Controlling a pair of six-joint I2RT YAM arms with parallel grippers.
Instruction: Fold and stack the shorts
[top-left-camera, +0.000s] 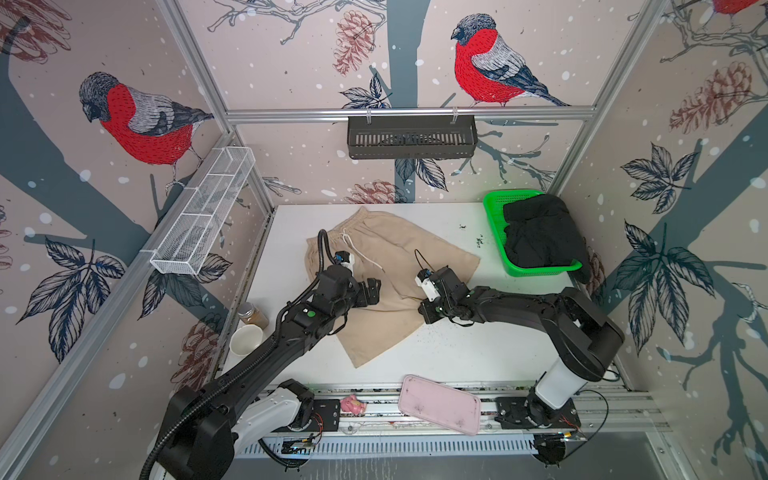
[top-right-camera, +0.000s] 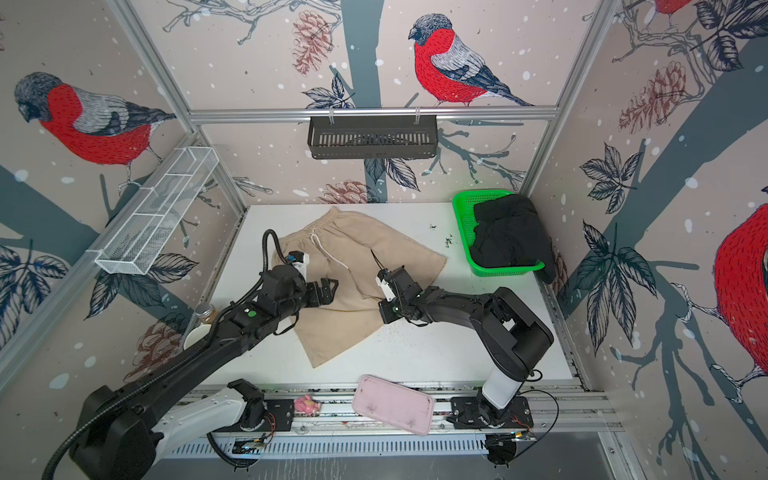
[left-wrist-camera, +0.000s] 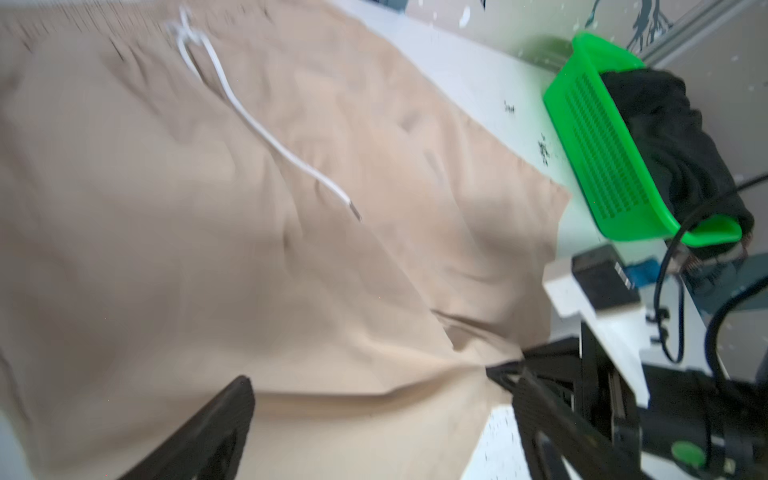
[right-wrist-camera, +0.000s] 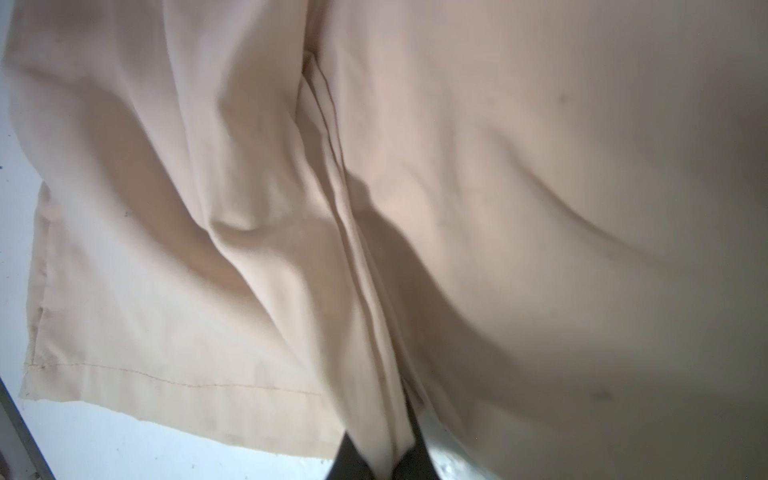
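The beige shorts (top-left-camera: 386, 257) (top-right-camera: 353, 253) lie spread on the white table (top-left-camera: 457, 353) in both top views, waistband and white drawstring (left-wrist-camera: 257, 120) toward the back. The black shorts (top-left-camera: 540, 237) (top-right-camera: 507, 232) are bunched in the green basket (top-left-camera: 494, 224) at the back right. My left gripper (top-left-camera: 372, 291) (top-right-camera: 328, 291) (left-wrist-camera: 374, 390) hovers open over the beige cloth's left half, nothing between its fingers. My right gripper (top-left-camera: 420, 309) (top-right-camera: 382, 311) (right-wrist-camera: 380, 455) is shut on a pinched fold of the beige shorts (right-wrist-camera: 498, 208) near the hem between the legs.
A pink tray (top-left-camera: 440, 403) and a small pink toy (top-left-camera: 352, 405) lie on the front rail. A paper cup (top-left-camera: 246, 340) and a jar (top-left-camera: 252, 313) stand at the table's left edge. A black wall basket (top-left-camera: 411, 137) and a white wire rack (top-left-camera: 203, 212) hang above.
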